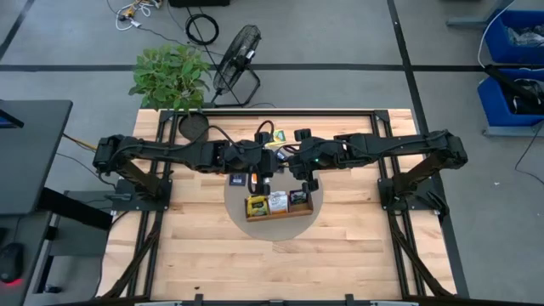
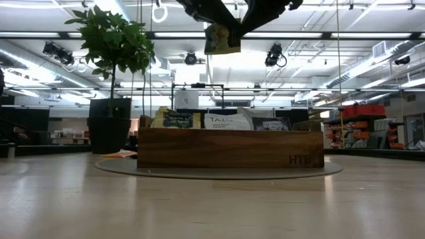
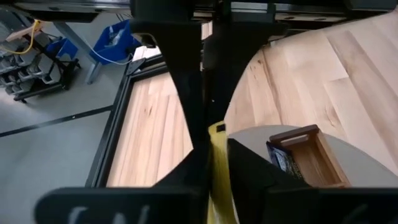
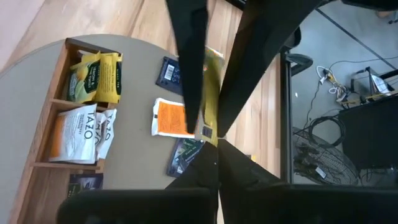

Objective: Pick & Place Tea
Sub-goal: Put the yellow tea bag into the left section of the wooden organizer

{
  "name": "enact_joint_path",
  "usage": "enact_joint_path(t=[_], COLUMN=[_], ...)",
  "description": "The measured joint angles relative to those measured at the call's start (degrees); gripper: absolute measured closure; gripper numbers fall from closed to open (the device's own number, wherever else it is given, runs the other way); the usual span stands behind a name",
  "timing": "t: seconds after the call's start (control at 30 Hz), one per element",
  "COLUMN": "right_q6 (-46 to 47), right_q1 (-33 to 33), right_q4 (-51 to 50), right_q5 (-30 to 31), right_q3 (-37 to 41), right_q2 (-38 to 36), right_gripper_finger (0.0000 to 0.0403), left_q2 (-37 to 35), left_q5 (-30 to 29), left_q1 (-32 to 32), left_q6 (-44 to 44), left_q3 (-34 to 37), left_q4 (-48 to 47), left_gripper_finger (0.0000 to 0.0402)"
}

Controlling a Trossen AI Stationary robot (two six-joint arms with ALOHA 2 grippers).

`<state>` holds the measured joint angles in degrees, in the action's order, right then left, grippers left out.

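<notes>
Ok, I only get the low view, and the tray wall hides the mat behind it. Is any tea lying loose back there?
Observer: Yes. An orange packet, a dark blue packet and a dark green packet lie on the grey mat beside the tray.
Operator: Who holds the packet hanging at the top of my picture?
Observer: Both. The right gripper pinches the yellow packet, and the left gripper looks closed on it too.
Operator: Is the tray sorted?
Observer: Yes. Yellow packets fill one end compartment, white packets the middle and a dark packet the other end.
</notes>
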<state>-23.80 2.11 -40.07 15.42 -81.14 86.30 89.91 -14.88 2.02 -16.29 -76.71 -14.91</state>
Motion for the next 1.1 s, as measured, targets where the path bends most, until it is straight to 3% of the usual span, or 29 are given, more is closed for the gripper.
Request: enact_joint_path(t=[0.13, 0.4, 0.8, 1.03, 1.1], right_q6=[0.8, 1.2, 10.3, 12.9, 13.9], right_q1=[0.0, 0.0, 0.2, 0.2, 0.2], right_q4=[-0.9, -1.0, -6.6, -1.6, 1.7], right_q5=[-0.1, 0.0, 0.2, 0.2, 0.2], right_q3=[0.0, 0.0, 0.0, 4.8, 8.3], right_q2=[0.0, 0.0, -4.3, -9.2, -11.4], right_gripper_finger=[0.0403, 0.0395, 0.0262, 0.0236, 0.0237], left_q2=[0.0, 0.0, -0.4, -2.8, -4.1], left_q5=[-0.1, -1.5, -11.5, -19.3, -20.1], left_q1=[0.0, 0.0, 4.4, 8.2, 8.9], left_q6=[0.0, 0.0, 0.0, 0.2, 0.5], left_q3=[0.0, 0.0, 0.0, 0.8, 3.2], left_q4=[0.5, 0.5, -1.4, -0.9, 3.5], left_gripper_finger=[0.0392, 0.0399, 0.04, 0.04, 0.0401])
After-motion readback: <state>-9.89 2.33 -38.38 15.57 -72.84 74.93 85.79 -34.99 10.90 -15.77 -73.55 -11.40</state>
